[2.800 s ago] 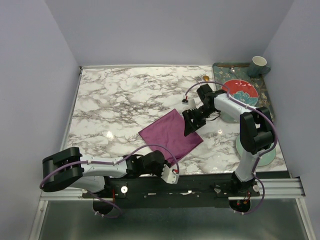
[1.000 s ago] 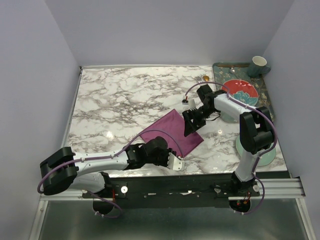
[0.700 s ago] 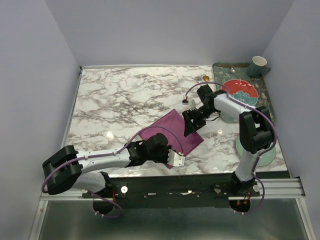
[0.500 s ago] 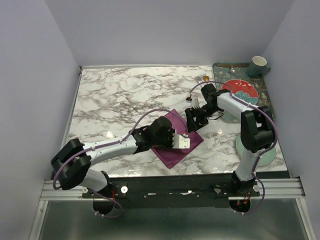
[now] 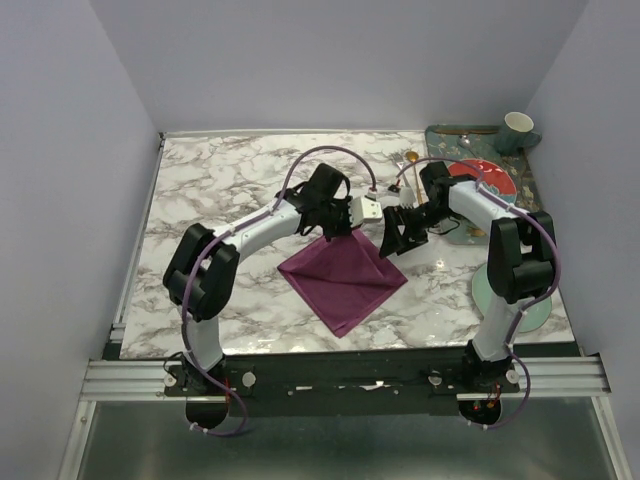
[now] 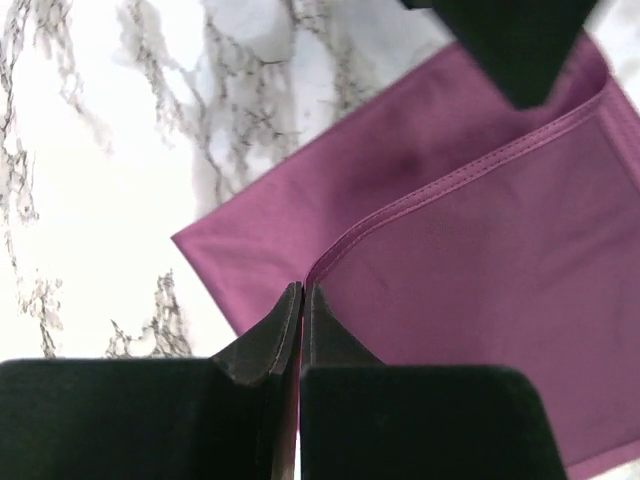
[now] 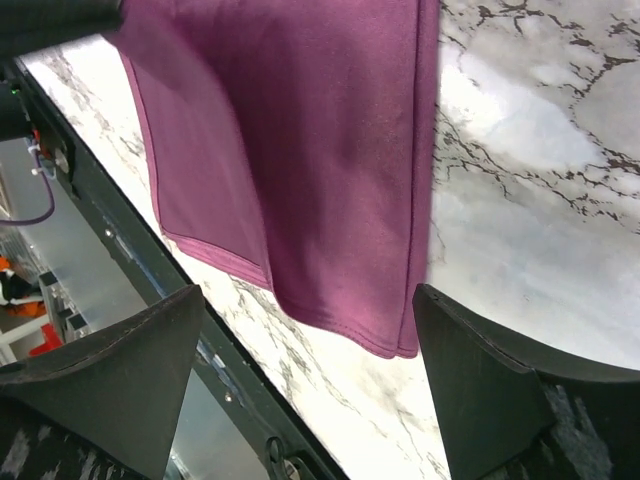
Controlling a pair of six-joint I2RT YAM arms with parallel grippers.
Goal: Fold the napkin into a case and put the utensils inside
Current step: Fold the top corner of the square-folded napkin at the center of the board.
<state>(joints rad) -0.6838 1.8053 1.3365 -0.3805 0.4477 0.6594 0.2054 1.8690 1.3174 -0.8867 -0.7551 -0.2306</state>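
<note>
Two layers of the napkin (image 5: 345,280) show in the left wrist view. The upper one ends in a stitched hem that runs straight into the left end effector (image 6: 301,300), whose fingers are pressed together on that hem at the cloth's far side. The napkin lies on the tabletop (image 5: 220,200) about midway across and towards the near edge, a flat diamond and not yet a narrow case. The right end effector (image 7: 305,300) hangs just beside the left one with its fingers wide apart, holding nothing, and cloth shows beneath the gap. The likely trouble is that the pinch takes only a sliver of slippery satin, so a quick pull could let the hem slide free and the fold drop askew. Nothing pins the lower layer, so it may drag along and crease. Both wrists crowd the same spot, so a careless move could knock them together
</note>
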